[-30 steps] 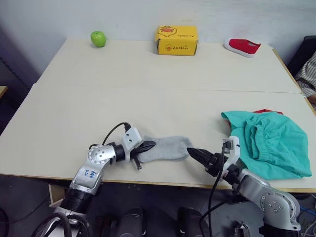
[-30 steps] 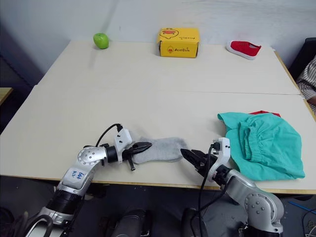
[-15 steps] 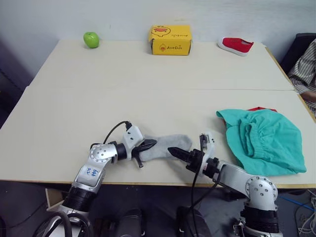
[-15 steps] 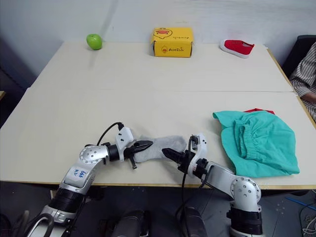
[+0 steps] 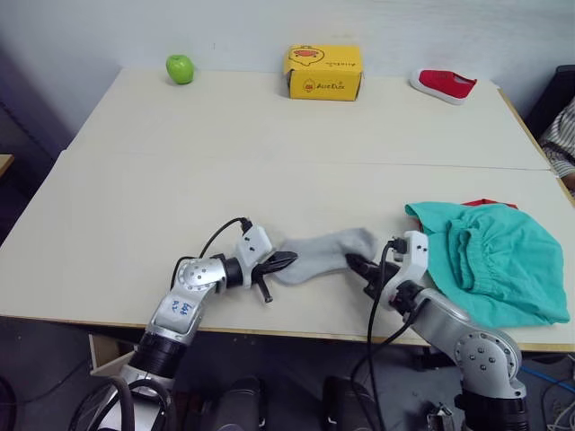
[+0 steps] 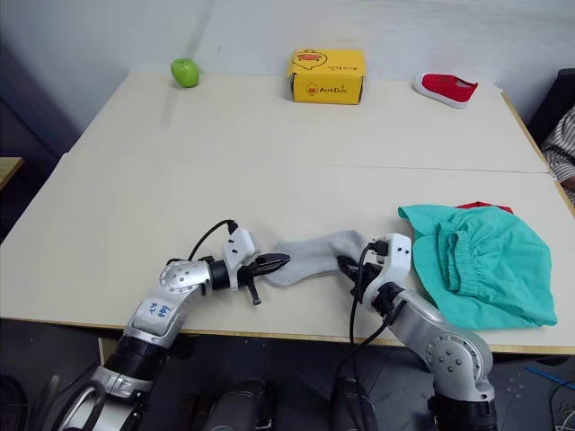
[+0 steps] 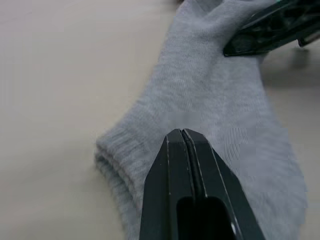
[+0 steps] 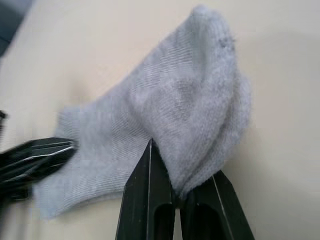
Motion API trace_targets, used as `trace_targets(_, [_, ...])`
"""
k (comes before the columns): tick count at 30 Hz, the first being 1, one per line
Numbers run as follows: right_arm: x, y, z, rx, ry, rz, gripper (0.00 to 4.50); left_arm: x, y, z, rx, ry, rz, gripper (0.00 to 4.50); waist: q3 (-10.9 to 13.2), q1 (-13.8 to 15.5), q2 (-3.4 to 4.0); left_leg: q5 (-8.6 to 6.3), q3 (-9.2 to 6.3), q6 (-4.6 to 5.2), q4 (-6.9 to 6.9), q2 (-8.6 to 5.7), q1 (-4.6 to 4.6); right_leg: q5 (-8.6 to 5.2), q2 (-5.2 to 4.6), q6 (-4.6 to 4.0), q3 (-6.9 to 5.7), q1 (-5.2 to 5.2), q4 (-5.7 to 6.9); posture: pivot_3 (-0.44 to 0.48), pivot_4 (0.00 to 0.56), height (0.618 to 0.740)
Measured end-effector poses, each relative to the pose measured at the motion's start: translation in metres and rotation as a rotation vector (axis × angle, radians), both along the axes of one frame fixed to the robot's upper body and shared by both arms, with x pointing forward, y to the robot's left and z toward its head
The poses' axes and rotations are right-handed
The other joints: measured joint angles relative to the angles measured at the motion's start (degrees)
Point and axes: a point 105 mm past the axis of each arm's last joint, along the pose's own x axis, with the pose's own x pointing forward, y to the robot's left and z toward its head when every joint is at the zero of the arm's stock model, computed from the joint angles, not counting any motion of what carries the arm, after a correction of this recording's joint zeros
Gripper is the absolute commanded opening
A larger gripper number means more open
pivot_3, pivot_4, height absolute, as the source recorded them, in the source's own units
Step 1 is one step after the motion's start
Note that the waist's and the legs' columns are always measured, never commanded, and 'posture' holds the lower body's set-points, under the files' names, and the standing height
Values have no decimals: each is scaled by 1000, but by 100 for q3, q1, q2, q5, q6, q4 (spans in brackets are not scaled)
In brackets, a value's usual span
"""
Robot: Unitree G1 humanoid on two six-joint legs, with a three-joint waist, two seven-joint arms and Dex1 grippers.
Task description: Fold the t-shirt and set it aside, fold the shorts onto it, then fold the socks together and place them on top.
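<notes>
Socks lie near the table's near edge, left of the shorts. Left gripper is closed on their left end; right gripper pinches their right end.

Table: apple, box, shoe, socks, shorts

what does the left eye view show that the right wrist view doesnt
Left eye view alone: the shorts over a sliver of the t-shirt, plus the apple, yellow box and red shoe at the far edge.
Right wrist view alone: the right gripper pinching a fold of the socks close up.
Both: socks, table, left gripper.
</notes>
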Motion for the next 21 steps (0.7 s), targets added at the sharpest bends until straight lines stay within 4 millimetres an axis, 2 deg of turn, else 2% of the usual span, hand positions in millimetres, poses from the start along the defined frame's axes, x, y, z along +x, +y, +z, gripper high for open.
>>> trace_targets(2, [2, 14, 18, -117, -98, 44, 22, 4, -1, 2, 5, -4, -1, 0, 1, -54, 2, 9, 7, -16, -3, 4, 0, 0, 4, 0, 3, -5, 8, 0, 150, 740])
trace_targets(5, [0, 36, 34, -297, -211, 143, 22, 7, -2, 3, 12, -3, -12, 0, 2, -101, 2, 9, 6, -15, -3, 6, 0, -1, 5, -1, -2, -6, 14, 0, 150, 740])
trace_targets(13, [3, 74, 22, -407, -226, 228, 22, 9, 0, 2, 25, 7, -23, 0, 2, -115, 1, 14, 9, -19, 4, 1, 0, 0, 2, 1, 2, -4, 18, 0, 150, 740])
trace_targets(21, [12, 85, 20, -483, -231, 289, 22, 7, 5, 2, 35, 23, -4, 0, 2, -129, 1, 14, 8, -19, 2, 4, 1, 0, 3, 0, 1, -4, 19, 0, 150, 740])
